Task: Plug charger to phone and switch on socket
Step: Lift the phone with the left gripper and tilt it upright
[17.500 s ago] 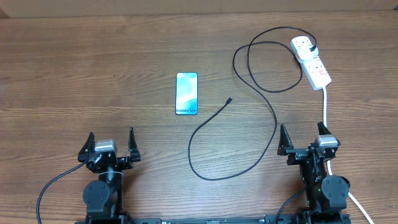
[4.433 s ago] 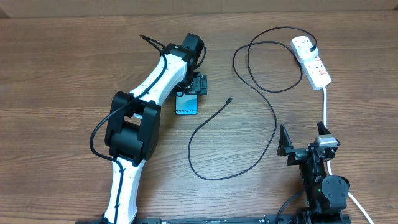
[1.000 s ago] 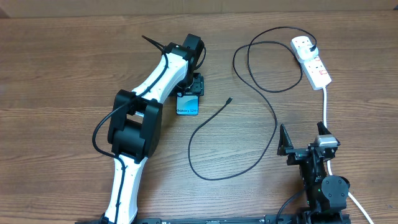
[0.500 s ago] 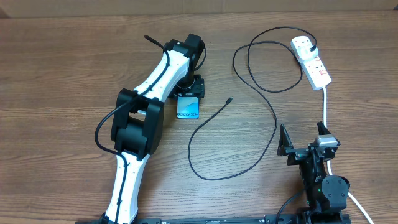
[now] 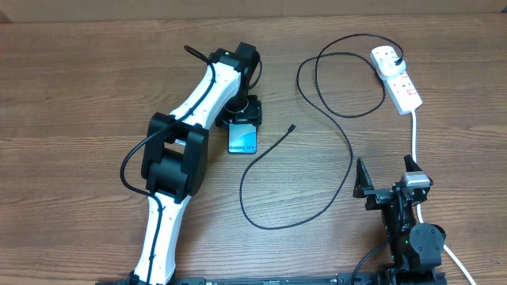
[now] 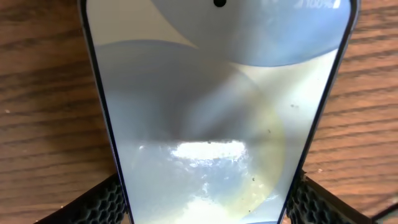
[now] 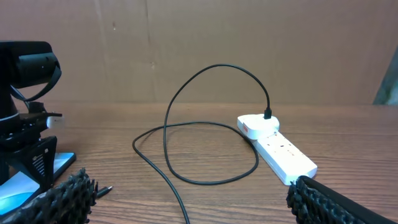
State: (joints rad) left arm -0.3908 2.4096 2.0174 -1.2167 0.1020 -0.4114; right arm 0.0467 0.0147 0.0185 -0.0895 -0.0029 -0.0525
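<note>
The left gripper [image 5: 242,111] is out over the middle of the brown wooden counter [image 5: 79,95], right on top of the far end of the phone [image 5: 242,139]. The phone lies flat with its bright blue screen facing up, and the small dark words are at the short end closer to the robot. From the left wrist view the phone fills the space between the two black fingers [image 6: 102,200], and each one presses on a long side of the phone, so this gripper is clamped on the phone. The charger [image 5: 351,162] is a thin black cable that makes big loops across the counter. Its little tip [image 5: 292,127] lies near the right side of the phone, but the two do not touch. Its black plug [image 5: 402,62] sits in the far outlet of the socket [image 5: 398,81], a white strip in the far right corner of the counter. A white cord [image 5: 415,131] runs from the socket back toward the robot. The right gripper [image 5: 384,162] is at the near right edge, with its fingers wide apart and nothing between them. It is well apart from the phone and the socket.
</note>
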